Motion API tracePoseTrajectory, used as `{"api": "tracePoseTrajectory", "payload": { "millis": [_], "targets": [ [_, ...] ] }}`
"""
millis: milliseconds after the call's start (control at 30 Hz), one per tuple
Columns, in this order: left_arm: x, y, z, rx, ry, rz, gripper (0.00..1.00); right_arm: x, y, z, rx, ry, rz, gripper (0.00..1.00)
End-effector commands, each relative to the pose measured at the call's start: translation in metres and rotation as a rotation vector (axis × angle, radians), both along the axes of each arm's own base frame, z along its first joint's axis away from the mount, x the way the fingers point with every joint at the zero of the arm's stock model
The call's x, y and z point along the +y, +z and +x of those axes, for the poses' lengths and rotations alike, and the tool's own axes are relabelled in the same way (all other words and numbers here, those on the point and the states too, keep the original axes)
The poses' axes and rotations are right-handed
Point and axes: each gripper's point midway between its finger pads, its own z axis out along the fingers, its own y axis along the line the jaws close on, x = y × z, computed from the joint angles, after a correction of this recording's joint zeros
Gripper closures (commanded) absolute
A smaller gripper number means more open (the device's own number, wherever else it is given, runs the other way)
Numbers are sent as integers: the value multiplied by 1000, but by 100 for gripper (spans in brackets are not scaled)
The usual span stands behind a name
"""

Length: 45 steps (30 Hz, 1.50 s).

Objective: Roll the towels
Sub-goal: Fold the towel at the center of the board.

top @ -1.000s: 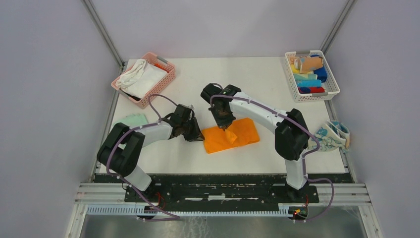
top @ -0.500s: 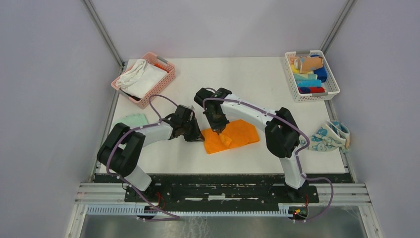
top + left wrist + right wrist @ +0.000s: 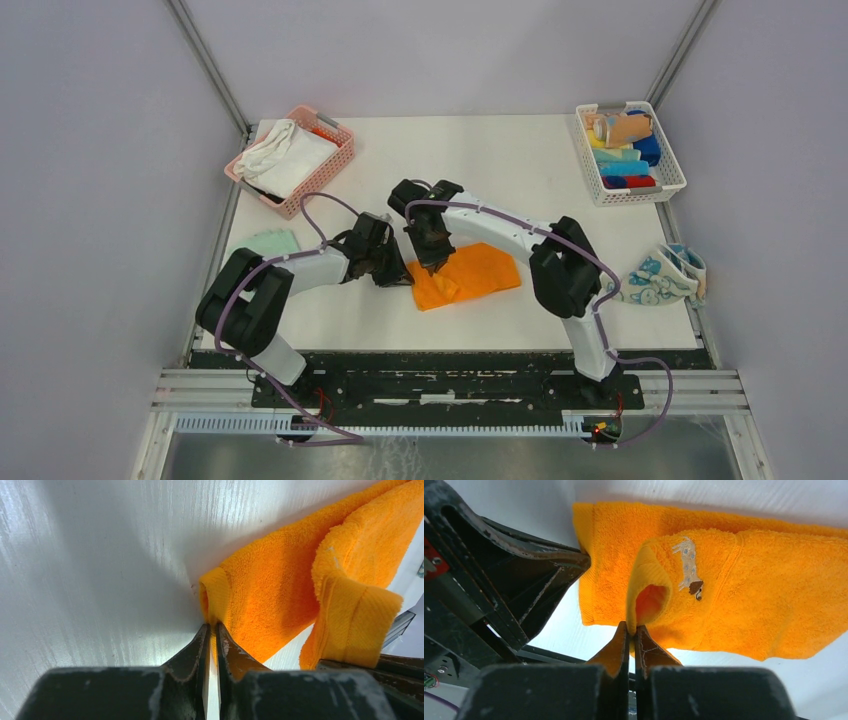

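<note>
Centrally, the orange towel lies flat on the table, just below the middle of the overhead frame. The left tool is clamped on the towel's left corner, its fingers nearly together with a thin edge of cloth between them. The right tool is pinched on a flap doubled over the towel (a small stitched motif shows beside it). Both tools sit at the towel's left end.
</note>
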Motion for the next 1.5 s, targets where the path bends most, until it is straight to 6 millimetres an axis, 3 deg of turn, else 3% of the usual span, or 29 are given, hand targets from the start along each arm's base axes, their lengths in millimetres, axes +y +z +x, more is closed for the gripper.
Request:
{"api": "tracePoseTrajectory", "payload": {
  "millis": [0,133,200,300,433,600,700,767,900,1033,1133,1233,1333,1467],
  "targets": [
    [-2,5,1,-15,26,-17,85,14,-8,3,-2,-17,40,95],
    [-1,6,2,-20,32,-16,85,15,-20,4,-2,-24,36,87],
    [1,7,2,-25,41,-10,84,16,-20,3,2,-18,46,78],
    [6,11,1,-42,64,3,82,21,-5,2,-16,-1,100,62],
    [14,18,0,-67,88,22,78,22,32,2,-84,38,196,47],
    [25,36,1,-114,122,45,71,-12,51,3,-110,12,265,46],
    [28,53,4,-162,138,53,65,-34,63,14,-147,-34,382,46],
    [23,70,7,-206,127,47,59,-50,63,20,-155,-69,441,47],
    [-14,104,12,-277,56,-7,54,-80,54,31,-156,-134,520,48],
    [-59,113,12,-283,-41,-53,54,-99,43,42,-168,-194,585,49],
    [-77,100,13,-264,-84,-57,59,-111,26,51,-174,-237,598,49],
    [-74,71,15,-216,-74,-17,68,-121,4,54,-147,-287,616,50],
    [-57,35,10,-150,-42,31,74,-129,-15,53,-131,-323,608,50],
    [-18,-4,0,-55,40,83,79,-143,-38,46,-126,-353,564,50]
  ]
}}
